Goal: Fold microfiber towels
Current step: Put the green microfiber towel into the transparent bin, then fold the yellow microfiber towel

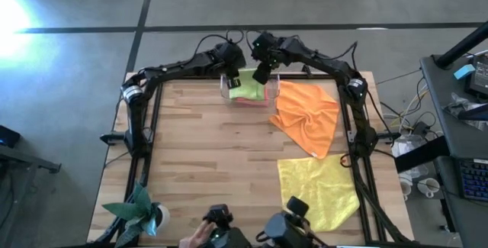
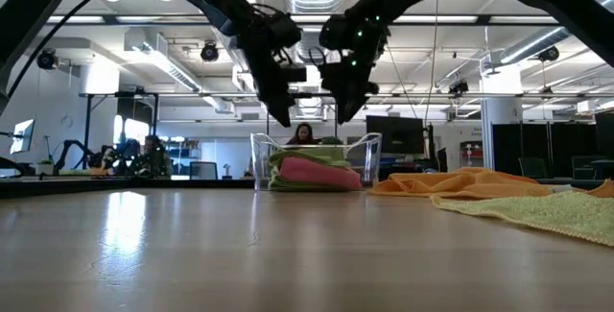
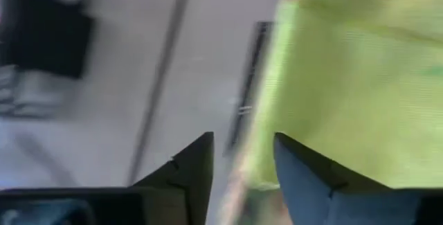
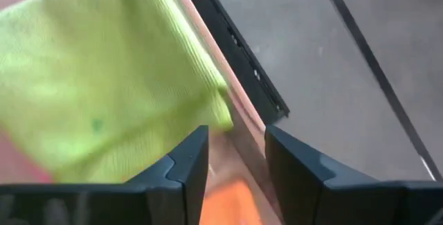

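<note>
A folded lime green towel [image 1: 245, 89] lies on top of a hot pink towel [image 2: 312, 172] inside the clear plastic tray [image 2: 368, 158] at the table's far edge. An orange towel [image 1: 306, 114] lies crumpled on the table to the right of the tray. A yellow towel [image 1: 320, 188] lies spread at the near right. My left gripper [image 1: 229, 80] hangs open above the tray's left end, with the green towel [image 3: 346, 79] beyond its fingers. My right gripper [image 1: 261, 74] hangs open above the tray's right part, over the green towel [image 4: 104, 86].
Black frame rails [image 1: 145, 126] run along the table's left and right sides. A small potted plant [image 1: 141, 211] stands at the near left corner. A person's hand [image 1: 197, 236] and dark devices [image 1: 286, 229] show at the near edge. Bare wood [image 1: 213, 156] lies mid-table.
</note>
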`<action>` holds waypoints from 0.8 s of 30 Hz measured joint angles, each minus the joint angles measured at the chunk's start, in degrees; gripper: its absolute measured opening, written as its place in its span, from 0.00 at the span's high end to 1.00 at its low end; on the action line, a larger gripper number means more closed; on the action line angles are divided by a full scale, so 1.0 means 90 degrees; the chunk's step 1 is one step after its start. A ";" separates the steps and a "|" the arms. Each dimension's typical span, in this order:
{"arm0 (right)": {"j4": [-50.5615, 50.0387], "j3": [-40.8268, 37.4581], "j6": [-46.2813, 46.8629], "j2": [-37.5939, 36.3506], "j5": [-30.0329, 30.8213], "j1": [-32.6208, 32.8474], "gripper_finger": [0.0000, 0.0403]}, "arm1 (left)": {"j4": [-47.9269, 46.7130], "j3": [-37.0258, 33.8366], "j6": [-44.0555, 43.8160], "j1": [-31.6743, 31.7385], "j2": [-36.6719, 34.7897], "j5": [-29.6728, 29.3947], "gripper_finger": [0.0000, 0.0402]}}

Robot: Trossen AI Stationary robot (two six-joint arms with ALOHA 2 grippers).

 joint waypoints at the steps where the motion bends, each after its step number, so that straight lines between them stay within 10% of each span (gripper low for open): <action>1: -0.0346 0.0178 0.0019 -0.0019 -0.0002 -0.0014 0.66 | -0.0014 0.0063 0.0002 0.0000 -0.0056 -0.0287 0.64; 10: -0.2763 0.0183 0.0861 -0.0701 -0.0648 0.0006 0.66 | -0.0872 0.0098 -0.0407 -0.0082 -0.1051 -0.0516 0.60; 16: -0.2679 -0.1106 0.1457 -0.1765 -0.0916 0.0486 0.69 | -0.0905 -0.0394 -0.1251 -0.0288 -0.1465 0.1126 0.60; 24: -0.1975 -0.3269 0.2933 -0.3325 -0.0924 0.1861 0.68 | -0.0867 -0.1065 -0.1382 -0.0923 -0.1599 0.1227 0.60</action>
